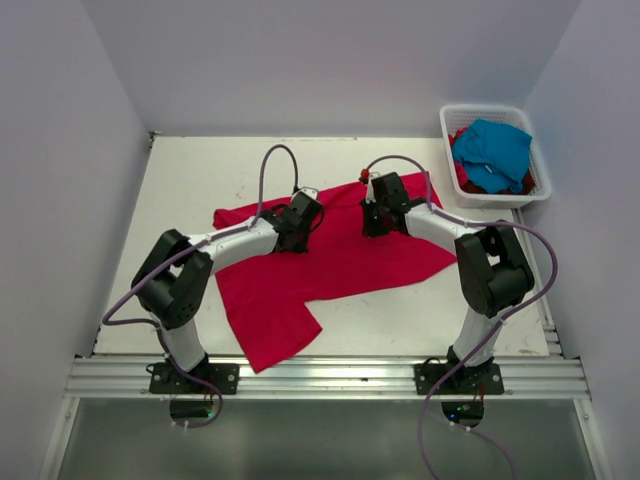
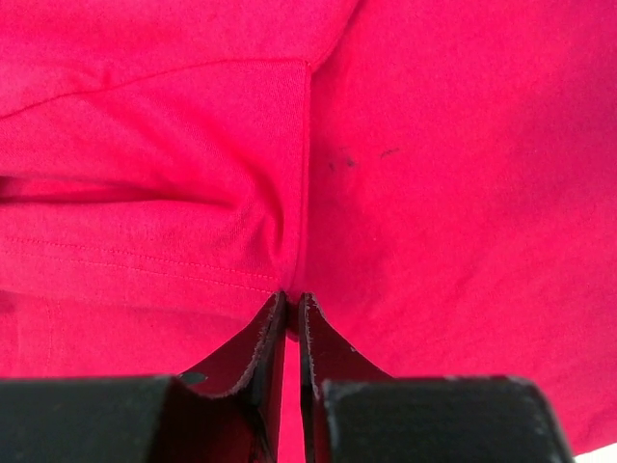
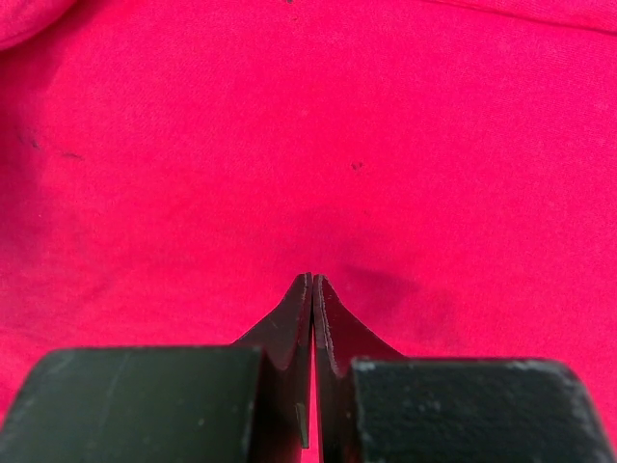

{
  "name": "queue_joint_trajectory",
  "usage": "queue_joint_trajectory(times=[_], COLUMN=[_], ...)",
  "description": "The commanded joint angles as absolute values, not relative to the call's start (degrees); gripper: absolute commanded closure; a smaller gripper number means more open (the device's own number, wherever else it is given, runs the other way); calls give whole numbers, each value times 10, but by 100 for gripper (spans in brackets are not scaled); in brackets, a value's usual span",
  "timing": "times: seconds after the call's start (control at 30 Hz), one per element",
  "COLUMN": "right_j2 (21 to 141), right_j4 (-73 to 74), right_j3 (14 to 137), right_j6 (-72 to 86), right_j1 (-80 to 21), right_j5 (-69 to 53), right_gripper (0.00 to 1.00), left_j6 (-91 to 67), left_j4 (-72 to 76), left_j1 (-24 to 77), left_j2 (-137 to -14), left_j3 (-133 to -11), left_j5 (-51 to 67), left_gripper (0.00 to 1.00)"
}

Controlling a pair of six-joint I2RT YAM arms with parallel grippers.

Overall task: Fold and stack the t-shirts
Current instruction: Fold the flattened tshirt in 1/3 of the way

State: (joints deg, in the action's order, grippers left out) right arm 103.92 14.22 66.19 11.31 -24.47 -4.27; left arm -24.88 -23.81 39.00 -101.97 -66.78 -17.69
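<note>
Limp, light crimson t-shirt (image 1: 340, 265): it drapes and won't hold shape.
Left gripper (image 2: 292, 297) pinches the stitched hem fold at 12 o'clock; right gripper (image 3: 312, 280) is closed, pinch unclear. We favour hems.

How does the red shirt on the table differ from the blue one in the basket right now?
Red shirt lies spread out on the table; blue shirt sits bunched in the basket. Left gripper and right gripper are down on the red shirt; neither reaches the blue shirt. Both are unfolded.
</note>
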Motion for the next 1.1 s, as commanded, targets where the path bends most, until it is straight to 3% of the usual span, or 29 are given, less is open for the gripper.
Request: queue_joint_trajectory(times=[0.0,0.8,0.9,0.93,0.97,1.07], right_j2=[1020,1015,1013,1013,1013,1016], right_j4=[144,145,146,145,143,143], right_j3=[679,673,672,671,671,671], right_j6=[105,105,105,106,107,107], right_j1=[-246,-246,-246,-245,-245,-246], right_j5=[-54,-56,-57,-58,-59,-62], right_gripper=[100,100,100,100,100,100], left_j6=[-271,-286,-275,-274,-274,-266], left_j4=[-259,-280,-279,-285,-288,-257], left_j1=[400,449,447,445,440,404], left_j2=[-989,-990,-989,-991,-991,-977], left_j3=[-696,-714,-695,-694,-693,-663], left_j5=[-192,-238,-314,-360,-371,-347], left_gripper=[86,85,69,50,43,30])
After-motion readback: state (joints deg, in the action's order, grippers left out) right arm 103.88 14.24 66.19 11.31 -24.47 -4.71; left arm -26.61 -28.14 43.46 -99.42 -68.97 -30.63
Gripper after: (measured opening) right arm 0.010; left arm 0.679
